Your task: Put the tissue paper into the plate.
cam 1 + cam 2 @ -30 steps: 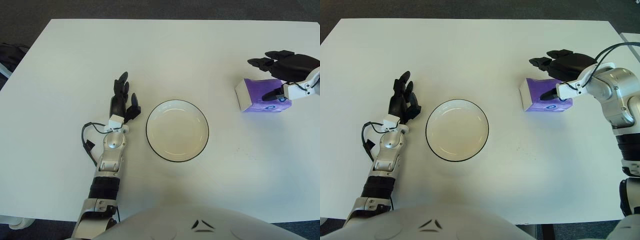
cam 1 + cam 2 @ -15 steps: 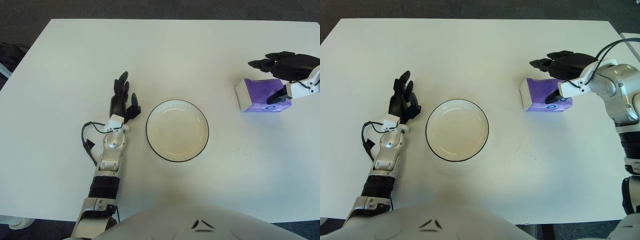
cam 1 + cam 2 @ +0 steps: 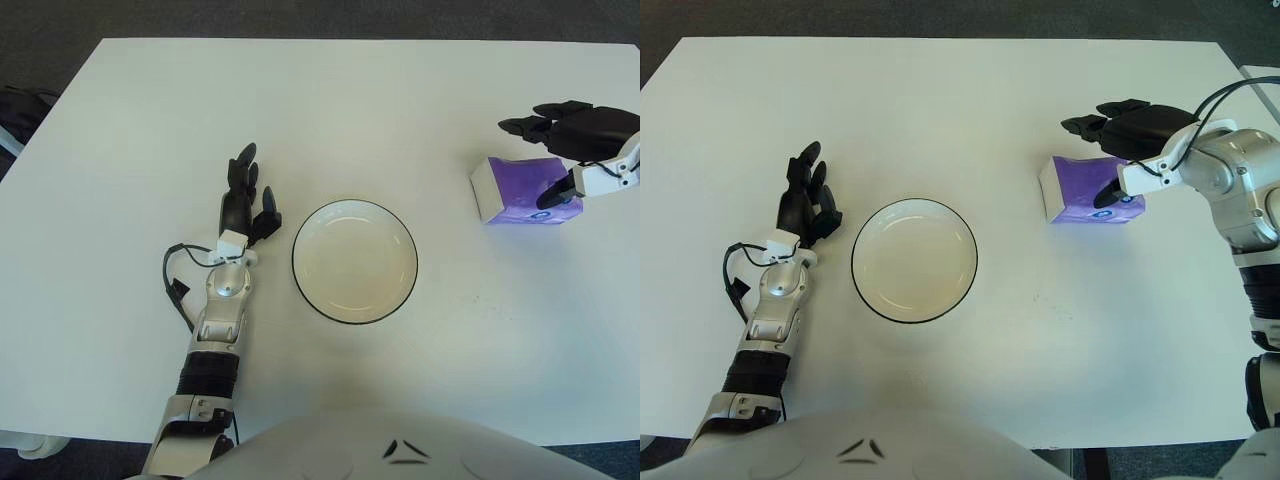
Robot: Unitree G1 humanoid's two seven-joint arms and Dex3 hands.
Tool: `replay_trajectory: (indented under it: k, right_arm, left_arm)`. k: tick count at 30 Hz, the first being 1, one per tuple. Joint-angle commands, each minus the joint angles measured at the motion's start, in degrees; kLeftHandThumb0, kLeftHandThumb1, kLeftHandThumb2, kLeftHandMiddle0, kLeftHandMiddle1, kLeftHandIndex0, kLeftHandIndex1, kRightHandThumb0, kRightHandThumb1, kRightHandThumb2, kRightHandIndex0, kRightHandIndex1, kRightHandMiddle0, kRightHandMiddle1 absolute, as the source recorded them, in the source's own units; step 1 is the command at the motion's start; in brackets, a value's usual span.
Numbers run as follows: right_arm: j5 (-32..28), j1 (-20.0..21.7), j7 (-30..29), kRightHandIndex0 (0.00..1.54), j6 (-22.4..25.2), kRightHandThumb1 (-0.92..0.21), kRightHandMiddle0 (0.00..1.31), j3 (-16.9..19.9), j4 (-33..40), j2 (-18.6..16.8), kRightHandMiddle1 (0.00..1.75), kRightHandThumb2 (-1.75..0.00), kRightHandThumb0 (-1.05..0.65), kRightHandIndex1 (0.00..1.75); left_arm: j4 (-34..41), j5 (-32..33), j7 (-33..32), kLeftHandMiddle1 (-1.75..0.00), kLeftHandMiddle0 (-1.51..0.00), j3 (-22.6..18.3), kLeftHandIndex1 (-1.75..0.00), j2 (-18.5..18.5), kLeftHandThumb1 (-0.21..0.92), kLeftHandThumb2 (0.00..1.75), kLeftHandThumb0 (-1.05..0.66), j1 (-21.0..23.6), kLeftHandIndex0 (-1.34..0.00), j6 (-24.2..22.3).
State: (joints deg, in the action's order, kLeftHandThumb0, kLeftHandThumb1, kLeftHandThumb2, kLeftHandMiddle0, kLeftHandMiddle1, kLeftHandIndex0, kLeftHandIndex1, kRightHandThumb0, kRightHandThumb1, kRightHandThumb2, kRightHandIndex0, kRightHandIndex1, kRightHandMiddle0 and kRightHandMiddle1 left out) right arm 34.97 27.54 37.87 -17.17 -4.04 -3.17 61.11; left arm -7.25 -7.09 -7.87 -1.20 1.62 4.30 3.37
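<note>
A purple and white tissue pack [image 3: 1080, 190] lies on the white table [image 3: 940, 110], to the right of an empty white plate with a dark rim [image 3: 914, 260]. My right hand [image 3: 1120, 140] hovers over the pack's far right side, fingers spread, thumb [image 3: 1106, 194] near its front right corner; it holds nothing. My left hand [image 3: 806, 206] rests open on the table to the left of the plate.
A black cable [image 3: 735, 280] loops beside my left wrist. The table's right edge [image 3: 1240, 90] runs close behind my right arm.
My right hand has drawn back slightly to the right over the tissue pack. The pack, the plate and my left hand have not moved.
</note>
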Motion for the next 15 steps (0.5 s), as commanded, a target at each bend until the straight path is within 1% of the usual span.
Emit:
replay_trajectory:
  k: [1,11,15]
  right_arm:
    - [0.22,-1.7,-1.19,0.0,0.24,-0.92,0.0,-0.37,-0.39,-0.49,0.0,-0.16,-1.05,0.0]
    - [0.31,-2.95,-1.57,0.0,0.17,-0.92,0.0,-1.28,-0.37,-1.05,0.0,-0.2,-1.05,0.0]
    - [0.83,-3.95,-2.74,0.0,0.0,-0.92,0.0,-1.63,-0.45,-1.62,0.0,-0.2,-1.05,0.0]
  left_arm:
    - [-3.05,0.59,0.83,-0.01,-0.32,-0.33,-0.51,0.27,0.92,0.93,-0.7,-2.46,0.0,-2.32]
    - [-3.32,0.78,0.96,-0.01,-0.32,-0.52,-0.49,0.44,0.92,0.93,-0.7,-2.47,0.0,-2.06]
    - [-3.49,0.75,0.92,-0.01,-0.32,-0.58,-0.5,0.48,0.92,0.93,-0.7,-2.36,0.0,-1.92]
